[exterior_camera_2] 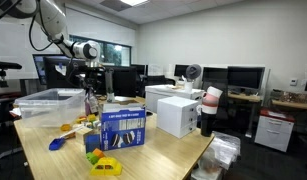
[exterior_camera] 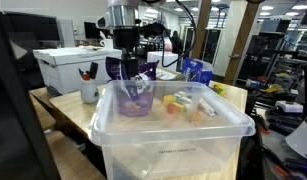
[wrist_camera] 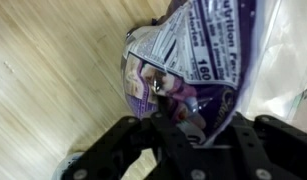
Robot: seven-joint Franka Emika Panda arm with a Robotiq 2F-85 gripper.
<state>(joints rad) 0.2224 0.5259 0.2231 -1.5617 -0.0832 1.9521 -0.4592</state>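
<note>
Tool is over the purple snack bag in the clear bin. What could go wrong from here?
The snack bag is glossy and crumpled, and the tool seems to straddle only one end, so it may slip free. The bin wall stands close by; a lift could drag the bag against it. The yellow things beside it might get knocked.

The bag [wrist_camera: 188, 60] is printed in purple, with a white panel of black lettering across it. The gripper [wrist_camera: 193, 120] is finished in black. The table [wrist_camera: 53, 70] is marked by a pale wood grain. The bin [exterior_camera: 173, 135] is made of clear, colourless plastic, and yellow pieces [exterior_camera: 173, 102] are seen through it. A blue box [exterior_camera_2: 121, 128] with white lettering and a plain white box [exterior_camera_2: 178, 112] are shown in an exterior view.
</note>
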